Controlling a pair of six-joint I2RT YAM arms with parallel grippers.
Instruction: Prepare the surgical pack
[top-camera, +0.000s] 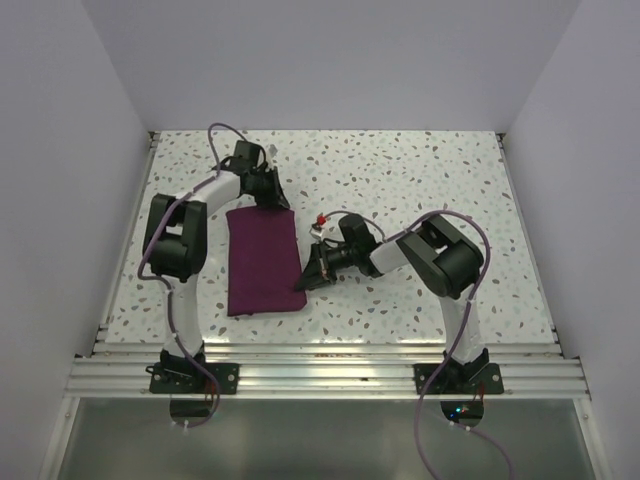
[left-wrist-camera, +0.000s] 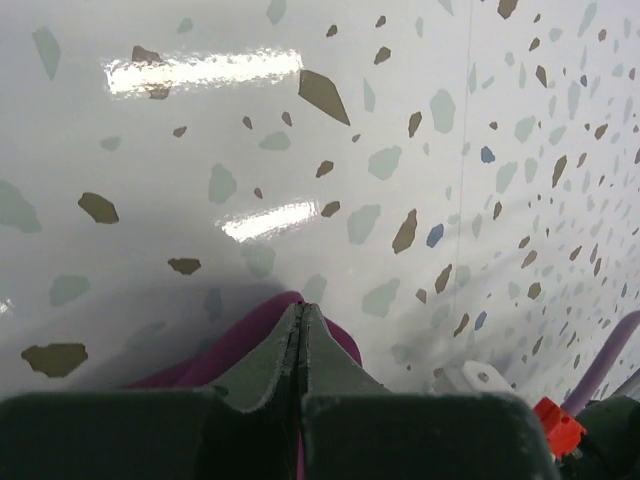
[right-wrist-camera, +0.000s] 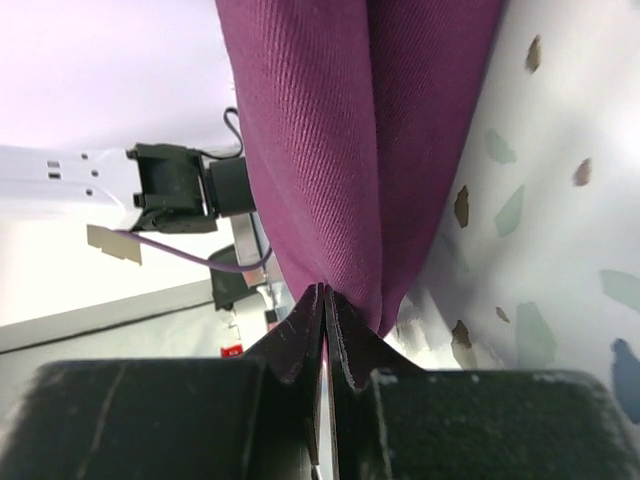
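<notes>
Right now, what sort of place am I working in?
Most likely a robot test cell, not a real operating room: bare white walls box in a speckled table, two arms are bolted to a metal rail, and a folded purple cloth lies between them.

The top camera looks down from above and behind me, taking in the whole speckled table (top-camera: 420, 170). My left wrist camera sights along its fingers (left-wrist-camera: 265, 365), low over the tabletop. My right wrist camera sits nearly against the purple cloth (right-wrist-camera: 340, 150), which shows in all three views.
</notes>
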